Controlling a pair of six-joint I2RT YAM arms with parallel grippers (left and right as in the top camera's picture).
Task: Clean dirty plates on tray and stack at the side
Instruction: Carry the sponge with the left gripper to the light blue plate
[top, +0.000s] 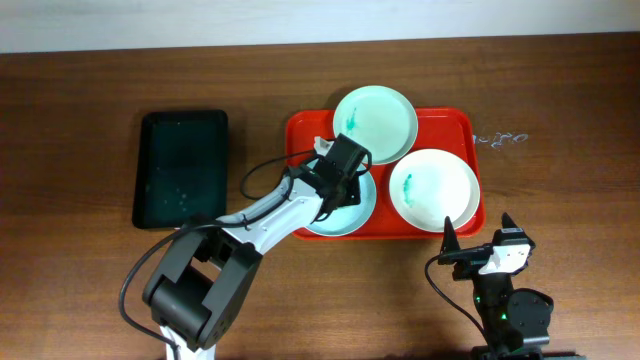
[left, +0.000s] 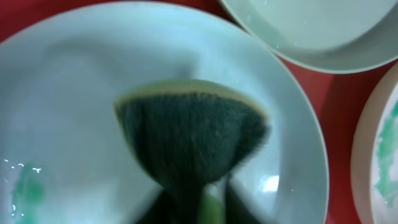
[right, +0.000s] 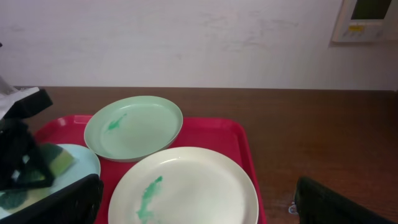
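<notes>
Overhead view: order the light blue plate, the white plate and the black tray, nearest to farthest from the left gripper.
1. Light blue plate, directly under the left gripper.
2. White plate, to its right on the red tray.
3. Black tray, off the red tray, far left.

Black tray (top: 181, 167), green sponge (left: 189, 134), wooden table (top: 560, 180).

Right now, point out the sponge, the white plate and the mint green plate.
sponge (left: 193, 134): left wrist view, middle of its dark green scouring face.
white plate (top: 445, 192): overhead view, bare part of its centre.
mint green plate (top: 385, 118): overhead view, bare part of its centre.
</notes>
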